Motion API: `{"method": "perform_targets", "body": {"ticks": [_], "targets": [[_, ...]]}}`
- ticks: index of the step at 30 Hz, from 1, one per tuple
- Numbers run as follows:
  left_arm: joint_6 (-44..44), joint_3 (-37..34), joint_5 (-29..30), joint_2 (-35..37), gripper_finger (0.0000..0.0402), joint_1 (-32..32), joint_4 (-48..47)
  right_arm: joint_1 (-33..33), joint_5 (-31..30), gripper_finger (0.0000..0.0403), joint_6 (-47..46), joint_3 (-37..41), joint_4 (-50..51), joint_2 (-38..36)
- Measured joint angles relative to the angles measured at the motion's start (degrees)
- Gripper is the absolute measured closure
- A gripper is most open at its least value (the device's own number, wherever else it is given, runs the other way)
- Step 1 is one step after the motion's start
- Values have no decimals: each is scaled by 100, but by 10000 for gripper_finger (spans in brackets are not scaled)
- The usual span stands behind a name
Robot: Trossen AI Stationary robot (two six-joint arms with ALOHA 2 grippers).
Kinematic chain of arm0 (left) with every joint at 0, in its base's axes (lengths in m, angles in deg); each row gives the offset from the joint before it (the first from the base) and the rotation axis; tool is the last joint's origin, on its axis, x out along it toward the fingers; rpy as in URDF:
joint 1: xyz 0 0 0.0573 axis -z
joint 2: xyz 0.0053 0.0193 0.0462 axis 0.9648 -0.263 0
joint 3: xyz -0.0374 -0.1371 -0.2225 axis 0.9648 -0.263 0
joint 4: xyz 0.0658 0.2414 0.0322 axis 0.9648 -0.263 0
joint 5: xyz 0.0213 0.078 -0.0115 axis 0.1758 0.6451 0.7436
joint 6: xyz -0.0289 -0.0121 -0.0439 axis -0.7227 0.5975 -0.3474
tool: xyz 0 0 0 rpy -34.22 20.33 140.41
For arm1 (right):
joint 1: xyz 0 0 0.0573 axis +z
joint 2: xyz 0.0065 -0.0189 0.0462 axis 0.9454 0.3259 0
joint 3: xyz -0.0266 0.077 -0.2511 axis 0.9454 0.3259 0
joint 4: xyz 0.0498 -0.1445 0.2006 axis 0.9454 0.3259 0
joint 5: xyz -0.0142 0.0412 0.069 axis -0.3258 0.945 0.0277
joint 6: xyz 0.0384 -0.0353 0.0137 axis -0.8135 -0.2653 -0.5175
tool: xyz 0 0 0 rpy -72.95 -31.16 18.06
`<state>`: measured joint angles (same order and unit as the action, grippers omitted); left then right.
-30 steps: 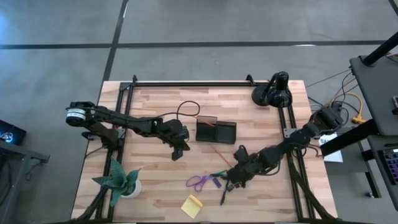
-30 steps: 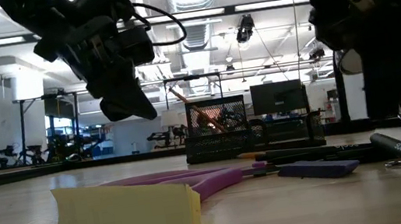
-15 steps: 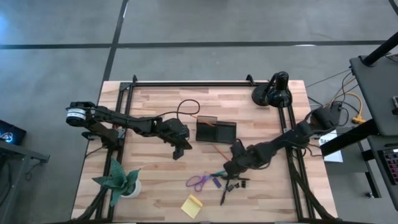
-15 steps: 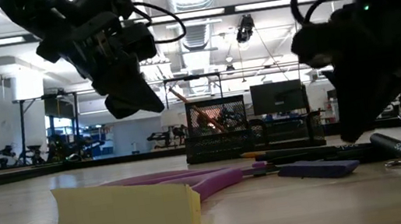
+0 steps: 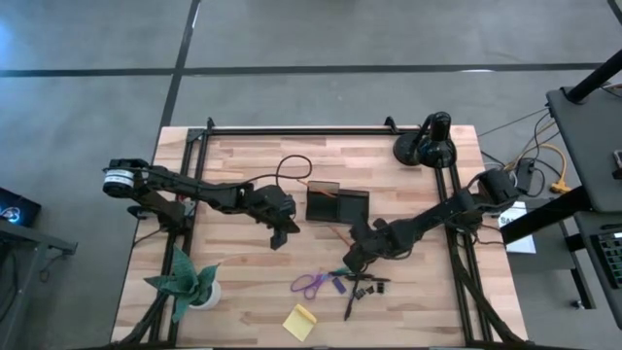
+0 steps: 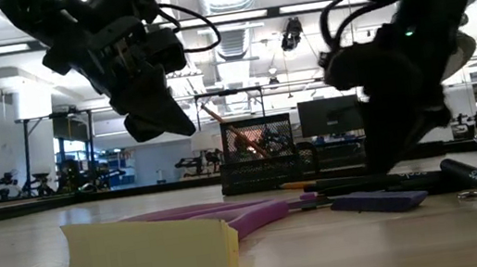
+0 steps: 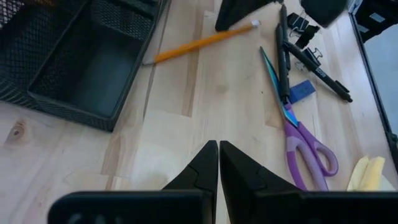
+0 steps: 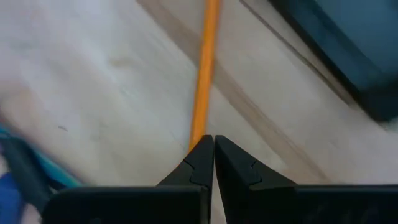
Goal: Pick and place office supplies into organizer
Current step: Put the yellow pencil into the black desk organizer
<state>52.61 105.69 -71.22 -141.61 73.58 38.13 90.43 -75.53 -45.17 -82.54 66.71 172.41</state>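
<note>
The dark organizer (image 5: 337,205) stands mid-table. An orange pencil (image 5: 340,237) lies flat on the wood just in front of it, also in the left wrist view (image 7: 199,42). My right gripper (image 5: 351,262) is shut, and its tips (image 8: 209,140) point down at the pencil's near end. My left gripper (image 5: 279,238) hangs shut above bare wood left of the organizer. Purple-handled scissors (image 5: 311,284), a small purple piece (image 5: 338,286), black clips (image 5: 372,286), a black pen (image 5: 350,303) and a yellow sticky-note pad (image 5: 299,321) lie near the front edge. My right gripper's shut fingertips stand over the pencil's near end (image 8: 198,134), coming from above at a steep slant and in line with the pencil. The pencil lies flat on the table. The fingers hide that end, so I cannot tell whether they touch it.
A green paper plant (image 5: 185,283) stands at the front left and a round black lamp (image 5: 425,142) at the far right corner. A black cable (image 5: 294,167) loops in the air behind my left gripper. Black rails (image 5: 292,129) frame the table.
My right gripper has moved from over the clips and pen toward the far edge and a little left, sinking and rolling its wrist, and now stands at the pencil's near end. It has stayed shut. The supplies lie where they were.
</note>
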Motion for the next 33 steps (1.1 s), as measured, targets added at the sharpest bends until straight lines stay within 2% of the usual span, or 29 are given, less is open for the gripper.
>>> {"method": "perform_targets", "body": {"ticks": [3, 7, 10, 12, 16, 19, 22, 27, 33], "targets": [[-2, 0, 42, 0, 401, 0, 0, -9, 202, 394, 535, -3, -489, 73], [-2, 0, 105, 0, 401, 0, -3, 9, 958, 394, 1429, -26, -1057, 86], [-2, 0, 105, 0, 401, 0, -6, 6, 1294, 394, 1622, -28, -1116, 88], [-2, 0, 105, 0, 401, 0, -7, -7, 1189, 394, 1445, -28, -1064, 86], [-2, 0, 78, 0, 401, 0, -5, 4, 378, 394, 568, -26, -848, 59], [-3, 0, -394, -9, 401, 0, 2, -18, -4, 394, 173, -26, -820, 55], [-3, 11, -913, -96, 401, 46, 1, -56, -90, 394, 65, -26, -808, 60], [-24, 24, -943, -414, 394, 197, 2, -73, -89, 394, 75, -26, -807, 60], [-1224, 122, -940, -850, 364, 419, 107, -55, 140, 394, -386, -89, -814, 57]]}}
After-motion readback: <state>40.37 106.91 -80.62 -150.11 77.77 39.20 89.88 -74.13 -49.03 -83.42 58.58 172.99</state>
